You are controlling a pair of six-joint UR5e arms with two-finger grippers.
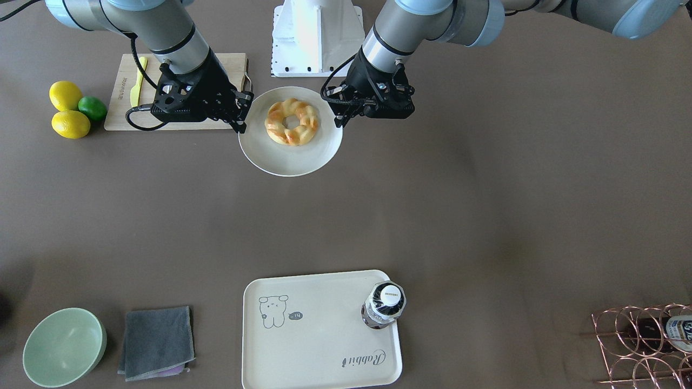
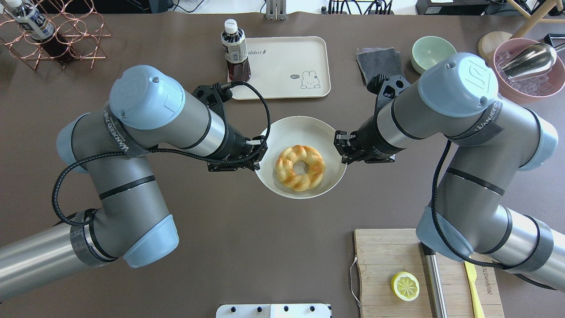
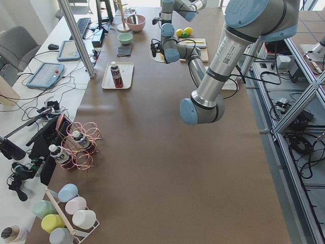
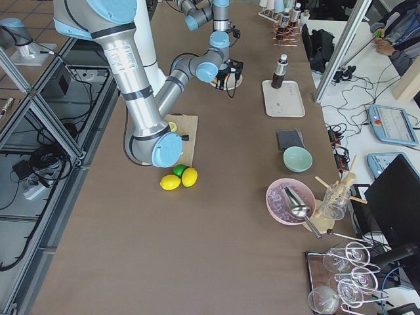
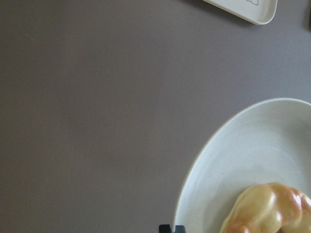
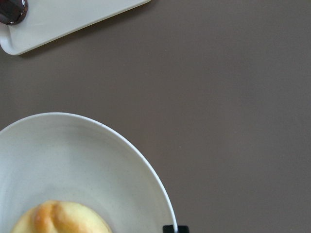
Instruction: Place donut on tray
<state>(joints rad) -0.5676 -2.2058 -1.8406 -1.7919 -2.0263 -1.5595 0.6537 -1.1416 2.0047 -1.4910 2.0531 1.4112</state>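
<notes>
The donut (image 1: 292, 121), a golden twisted ring, lies on a round off-white plate (image 1: 292, 159) held up above the table. It also shows in the overhead view (image 2: 300, 168). My left gripper (image 2: 260, 152) is at the plate's left rim, and my right gripper (image 2: 342, 154) is at its right rim. In both wrist views the fingertips sit close together on the rim (image 5: 194, 165) (image 6: 146, 167). The cream rabbit tray (image 1: 324, 335) lies at the table's far side, with a dark bottle (image 1: 384, 305) standing on one corner.
A wooden cutting board (image 2: 384, 265) with a lemon half (image 2: 405, 285) lies near the robot's right. Two lemons (image 1: 67, 111) and a lime lie beside it. A green bowl (image 1: 64, 346) and grey cloth (image 1: 157, 341) are beside the tray. A copper wire rack (image 1: 643, 340) is at the far corner.
</notes>
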